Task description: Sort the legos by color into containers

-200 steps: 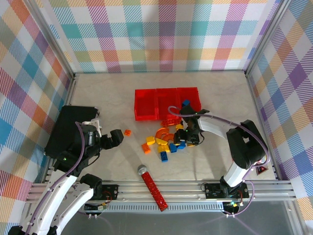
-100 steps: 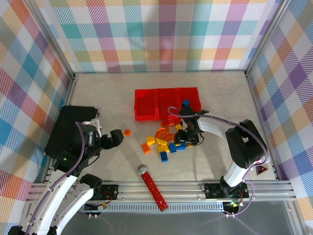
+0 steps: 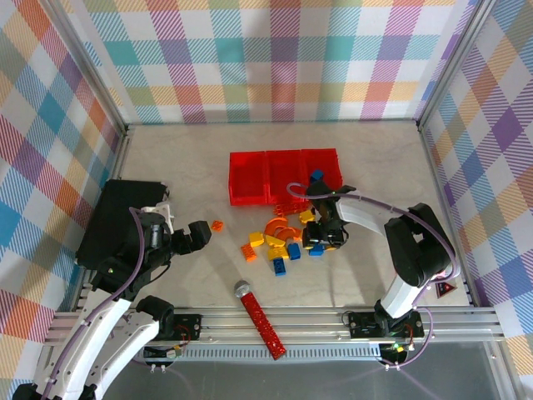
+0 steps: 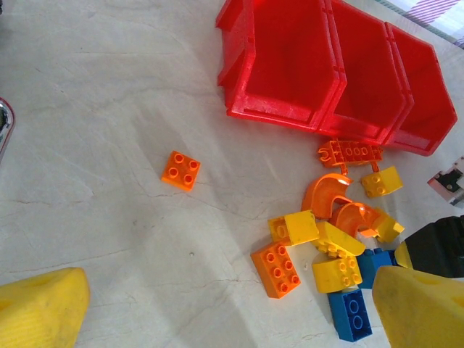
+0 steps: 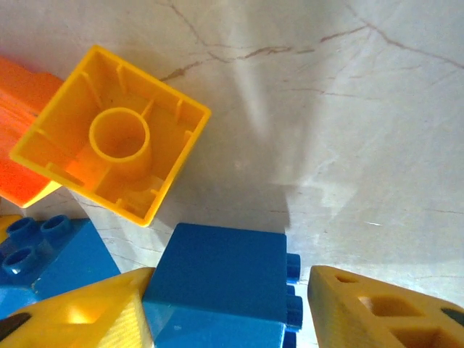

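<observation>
Over the last second the right gripper (image 3: 321,237) has slid a little to the right, toward the outside of the pile of legos (image 3: 283,242). The left arm has not moved.

In the right wrist view the right gripper (image 5: 228,315) hangs spread apart over a blue brick (image 5: 217,279). The brick lies on its side on the table, studs pointing sideways at one yellow fingertip (image 5: 330,312). It sits between the two fingers. The other finger seems to touch its flat face, while a narrow gap is left on the studded side, so nothing is gripped yet. The lower edge of the frame cuts off the brick, so its long axis cannot be judged. Just beside it lie an upturned yellow brick (image 5: 109,159) and a second blue brick (image 5: 47,254).

The three red bins (image 3: 248,179) stand just beyond the pile, on the far side of the gripper. One blue piece (image 3: 316,176) appears to lie in the rightmost bin.

The left gripper (image 3: 198,235) is splayed wide and empty near a lone orange brick (image 3: 216,225). It is well apart from the blue brick, so the right arm is clearly the nearer.
</observation>
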